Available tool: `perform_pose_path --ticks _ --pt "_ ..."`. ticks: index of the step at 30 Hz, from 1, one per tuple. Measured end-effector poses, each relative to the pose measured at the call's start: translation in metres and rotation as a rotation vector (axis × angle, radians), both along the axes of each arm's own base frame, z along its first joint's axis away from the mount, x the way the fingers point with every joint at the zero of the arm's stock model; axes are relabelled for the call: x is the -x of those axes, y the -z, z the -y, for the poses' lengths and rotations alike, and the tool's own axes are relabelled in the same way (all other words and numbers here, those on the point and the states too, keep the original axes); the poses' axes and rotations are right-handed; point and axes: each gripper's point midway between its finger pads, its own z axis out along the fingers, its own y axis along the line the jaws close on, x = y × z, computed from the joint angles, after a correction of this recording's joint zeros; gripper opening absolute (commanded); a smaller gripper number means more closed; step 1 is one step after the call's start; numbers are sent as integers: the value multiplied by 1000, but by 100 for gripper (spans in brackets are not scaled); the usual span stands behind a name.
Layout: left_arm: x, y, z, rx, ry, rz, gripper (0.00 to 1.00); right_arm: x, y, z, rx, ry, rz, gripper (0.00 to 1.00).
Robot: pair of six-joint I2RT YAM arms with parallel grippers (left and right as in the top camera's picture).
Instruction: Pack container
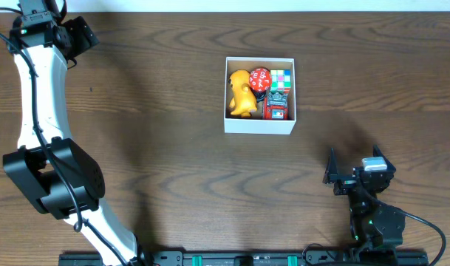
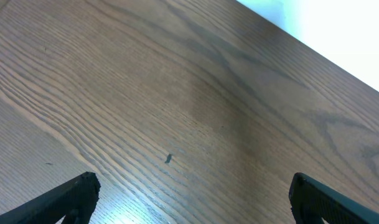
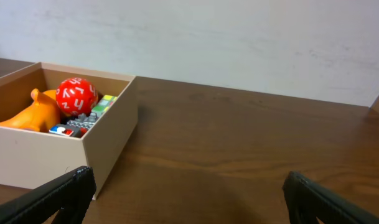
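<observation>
The container (image 1: 259,125) sits mid-table, well apart from both arms, and looks like light, thin-walled cardboard that'd flex and slide, so I'd pinch a wall near a corner; left gripper (image 2: 192,190) and right gripper (image 3: 186,186) both gape wide, holding nothing.

yellow animal toy (image 1: 241,94), red ball (image 1: 261,78), colour cube (image 1: 281,78); wood-grain table (image 1: 151,148); pale wall (image 3: 239,43).

White container (image 1: 259,126); yellow toy (image 1: 241,94); red ball (image 1: 261,78), white markings; multicoloured cube (image 1: 281,78); brown wood-grain table (image 1: 165,148).
</observation>
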Motion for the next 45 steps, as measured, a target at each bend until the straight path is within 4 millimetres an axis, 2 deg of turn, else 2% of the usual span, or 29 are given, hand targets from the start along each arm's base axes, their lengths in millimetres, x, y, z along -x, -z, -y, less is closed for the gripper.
perform_pose_path --ticks 17,22,24,26,27,28,31,33,36,38,40,42,45 --pt "0 0 -2 -8 -8 -1 98 0 0 0 0 0 0 99" --pt "-2 -6 7 -25 22 4 98 0 0 0 0 0 0 99" --pt "-1 -18 19 -61 79 12 98 0 0 0 0 0 0 99" --pt "2 -46 37 -110 158 47 98 0 0 0 0 0 0 99" --pt "7 -68 52 -140 204 80 98 0 0 0 0 0 0 99" --pt "13 -89 64 -160 237 114 98 0 0 0 0 0 0 99" --pt "49 -166 110 -217 343 262 98 0 0 0 0 0 0 99" --pt "86 -214 138 -240 405 362 98 0 0 0 0 0 0 99" --pt "145 -264 166 -254 480 478 98 0 0 0 0 0 0 99" --pt "180 -275 178 -247 527 497 98 0 0 0 0 1 0 99" --pt "204 -280 182 -245 553 508 98 0 0 0 0 0 0 99" --pt "222 -281 181 -249 562 516 98 0 0 0 0 1 0 99" --pt "236 -274 179 -252 566 521 98 0 0 0 0 1 0 99"
